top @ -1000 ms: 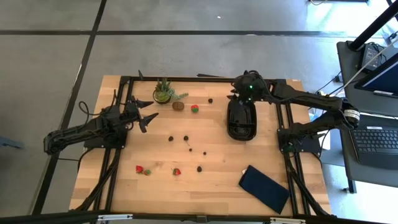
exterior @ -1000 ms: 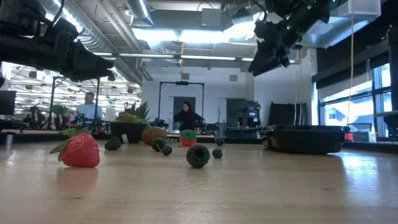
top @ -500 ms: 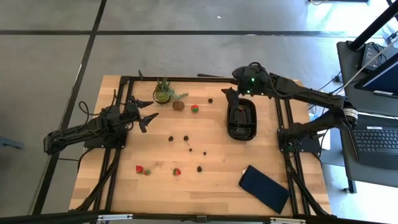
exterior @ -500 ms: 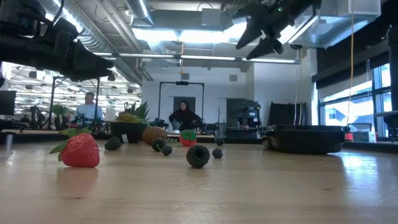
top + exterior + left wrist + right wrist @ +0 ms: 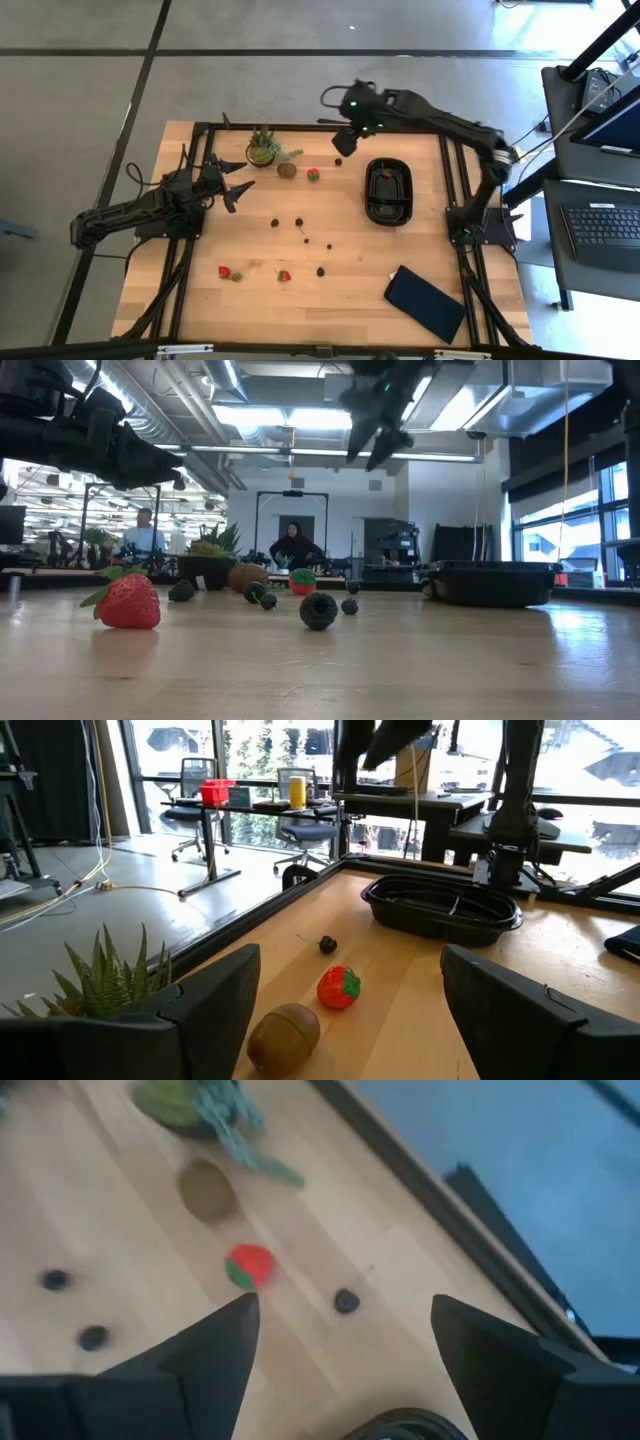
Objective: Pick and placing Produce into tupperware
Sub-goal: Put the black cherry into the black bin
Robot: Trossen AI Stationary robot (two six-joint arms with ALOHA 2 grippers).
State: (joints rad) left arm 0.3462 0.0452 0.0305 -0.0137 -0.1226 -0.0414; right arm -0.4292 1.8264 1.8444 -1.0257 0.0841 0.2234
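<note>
The black tupperware (image 5: pixel 389 190) sits on the table at the far right; it also shows in the left wrist view (image 5: pixel 440 906). A brown round fruit (image 5: pixel 287 170), a red strawberry (image 5: pixel 313 174) and a dark berry (image 5: pixel 339 160) lie near the far edge. Several dark berries (image 5: pixel 299 223) lie mid-table, two strawberries (image 5: pixel 284 276) near the front. My right gripper (image 5: pixel 344 140) is open and empty, high above the far dark berry (image 5: pixel 346 1301). My left gripper (image 5: pixel 236 180) is open and empty at the left, near the potted plant.
A small green potted plant (image 5: pixel 263 148) stands at the far edge beside the brown fruit. A flat dark-blue rectangle (image 5: pixel 426 303) lies at the near right corner. People show in the room beyond the table in the low view (image 5: pixel 297 546).
My right gripper has swung from above the tupperware toward the table's left and far edge, staying high and open; it now hangs above the far dark berry. The tupperware, covered by the arm before, now lies in full view.
</note>
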